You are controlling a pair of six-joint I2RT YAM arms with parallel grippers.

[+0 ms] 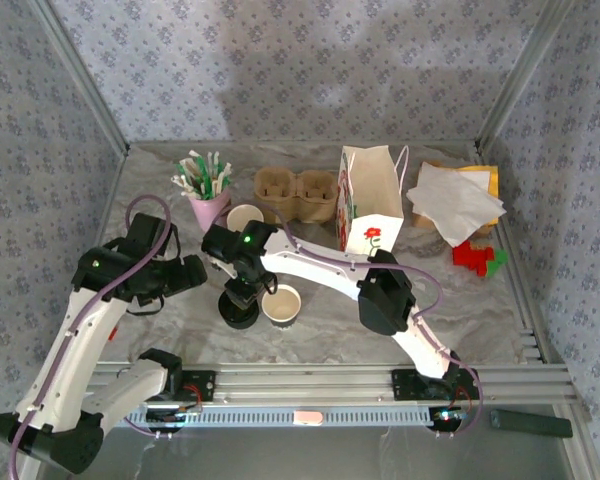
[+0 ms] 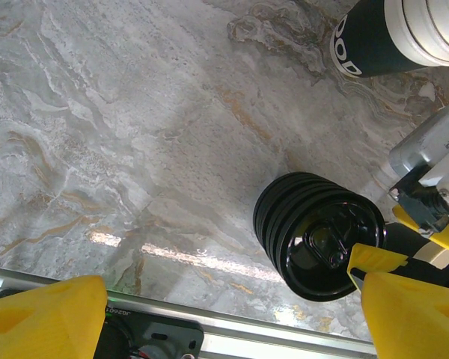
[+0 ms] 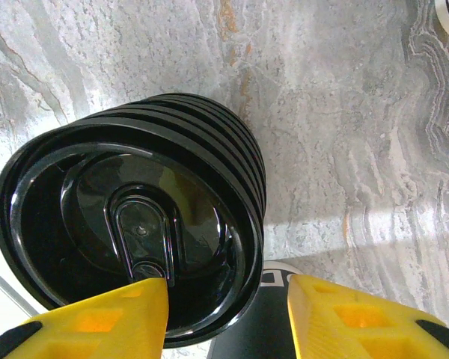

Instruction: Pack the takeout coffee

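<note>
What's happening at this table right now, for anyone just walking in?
The right gripper is down on the stack of black lids, its fingers straddling the top lid's rim, jaws apart. The left gripper hangs open over the marble table beside that stack. A lidless paper cup stands next to the lids. The paper bag and cardboard cup carrier sit farther back.

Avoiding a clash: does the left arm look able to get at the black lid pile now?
Probably not: the right gripper hangs over the lid pile, jaws straddling its rim, blocking the open left gripper beside it.
</note>
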